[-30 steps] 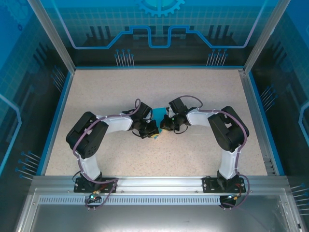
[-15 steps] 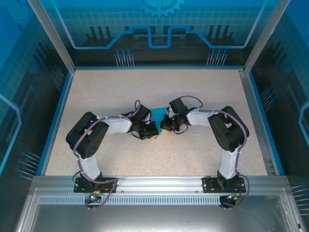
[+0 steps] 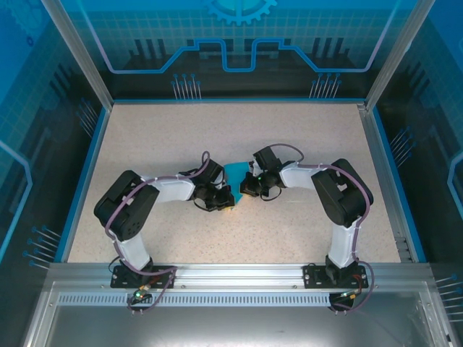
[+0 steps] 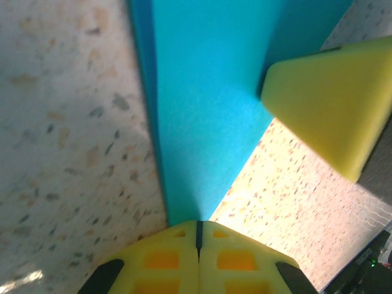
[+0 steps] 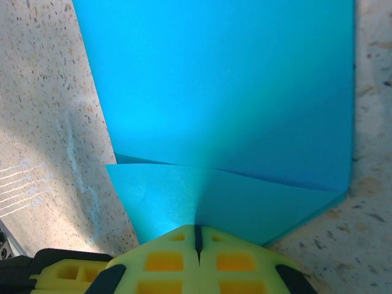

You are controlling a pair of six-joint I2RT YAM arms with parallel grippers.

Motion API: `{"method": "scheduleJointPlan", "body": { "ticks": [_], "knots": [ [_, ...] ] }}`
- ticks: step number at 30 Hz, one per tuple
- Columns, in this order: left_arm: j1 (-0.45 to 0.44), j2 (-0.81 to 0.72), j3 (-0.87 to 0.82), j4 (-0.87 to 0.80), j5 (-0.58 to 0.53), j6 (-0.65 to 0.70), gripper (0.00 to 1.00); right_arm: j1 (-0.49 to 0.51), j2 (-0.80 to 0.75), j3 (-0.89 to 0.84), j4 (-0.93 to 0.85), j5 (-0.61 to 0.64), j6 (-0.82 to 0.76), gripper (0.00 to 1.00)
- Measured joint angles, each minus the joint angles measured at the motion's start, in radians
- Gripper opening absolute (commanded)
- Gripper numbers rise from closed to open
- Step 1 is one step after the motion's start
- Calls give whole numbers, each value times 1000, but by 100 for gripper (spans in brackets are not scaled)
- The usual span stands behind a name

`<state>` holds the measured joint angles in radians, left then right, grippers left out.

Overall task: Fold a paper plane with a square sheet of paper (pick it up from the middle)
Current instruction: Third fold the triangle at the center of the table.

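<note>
From the overhead camera I saw both arms bent inward, their tips almost meeting over the middle of the speckled beige surface [image 3: 304, 137]; the thin turquoise-blue sheet of paper [image 3: 235, 173], partly folded, lay between them and reached just beyond both tips.

The left tool [image 3: 228, 196] had its two yellow fingers pressed together; through its wrist camera the left tool [image 4: 198, 231] pinched the near, narrow end of the sheet [image 4: 202, 110], which widened directly ahead of the tips; the surface [image 4: 67, 141] showed bare to the left of that tool. Ahead and to the right, a yellow wedge-shaped finger [image 4: 324, 98] of the other arm overlapped the sheet's right edge.

The right tool [image 3: 244, 186] was likewise closed; in its own camera the right tool [image 5: 197, 237] gripped the sheet [image 5: 214, 86] at a folded edge, right at its fingertips. Two overlapping flaps met in a crease just ahead of those tips; one flap ran off to the tool's left, the other to its right, ending in a sharp corner; the rest of the sheet spread out ahead of the tool, with the surface [image 5: 43, 110] visible on either side.
</note>
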<state>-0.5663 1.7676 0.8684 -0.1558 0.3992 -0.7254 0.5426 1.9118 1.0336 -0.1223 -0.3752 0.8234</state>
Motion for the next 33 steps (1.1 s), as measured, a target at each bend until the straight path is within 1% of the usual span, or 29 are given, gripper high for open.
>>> {"method": "scheduleJointPlan", "body": {
  "ticks": [5,12,15,18,24,33],
  "knots": [
    [-1,-11,2,-48,3,27,5,0,2,0,-1,-1,0,0],
    [-10,-64,6,-167,8,31,5,0,2,2,-4,-2,0,0],
    [-11,-111,6,-150,8,11,6,0,2,4,-7,-1,0,0],
    [-11,-126,10,-108,6,-21,5,0,3,6,-9,-1,0,0],
    [-11,-69,26,-55,-3,-63,4,0,3,8,-11,-3,0,0],
    [-11,-14,26,-41,-34,-65,4,0,4,14,-19,-3,-1,0]
  ]
}}
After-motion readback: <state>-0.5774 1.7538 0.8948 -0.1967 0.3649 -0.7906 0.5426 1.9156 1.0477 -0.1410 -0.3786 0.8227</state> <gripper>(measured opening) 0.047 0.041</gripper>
